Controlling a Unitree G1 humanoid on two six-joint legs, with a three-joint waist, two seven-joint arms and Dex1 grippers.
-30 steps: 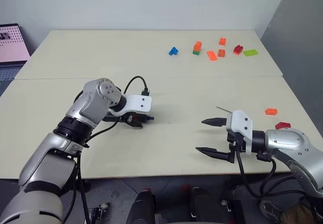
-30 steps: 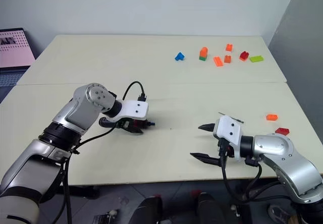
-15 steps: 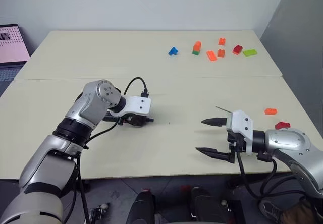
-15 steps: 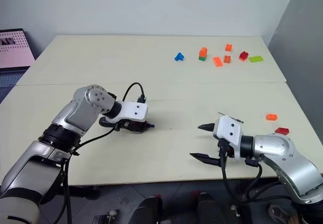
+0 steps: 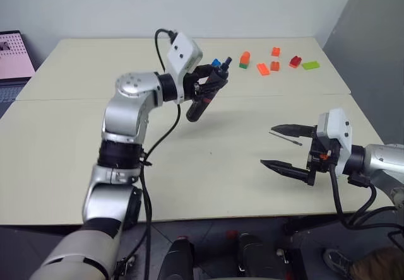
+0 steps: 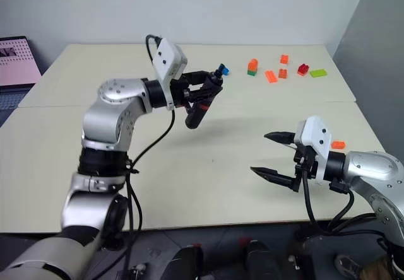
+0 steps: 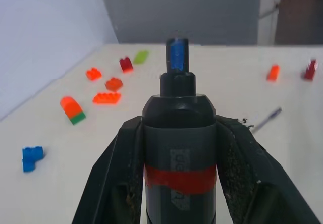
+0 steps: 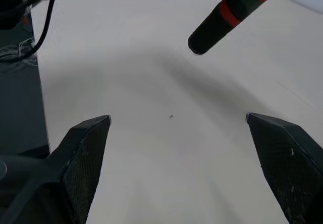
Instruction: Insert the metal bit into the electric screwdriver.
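My left gripper (image 5: 216, 80) is shut on the electric screwdriver (image 5: 199, 102), a black cylinder with a red band. It holds it tilted in the air over the middle of the table. In the left wrist view the fingers (image 7: 118, 163) clamp the body (image 7: 177, 148), and the narrow nose points away over the table. The metal bit (image 5: 285, 138), a thin dark rod, lies flat on the table at the right. My right gripper (image 5: 278, 146) hovers open well above the table, with nothing between its fingers (image 8: 86, 153). The screwdriver's butt end (image 8: 222, 17) hangs ahead of it.
Several coloured bricks (image 5: 271, 62) lie at the table's far right, with a blue brick (image 7: 31, 158) nearer the centre. An orange brick (image 6: 338, 144) sits by the right edge behind my right gripper. A laptop (image 5: 12, 53) stands off the table's left corner.
My left gripper closed on the screwdriver lying on the table, then lifted it up and to the right, turning to point level. My right gripper rose a little and stayed open.
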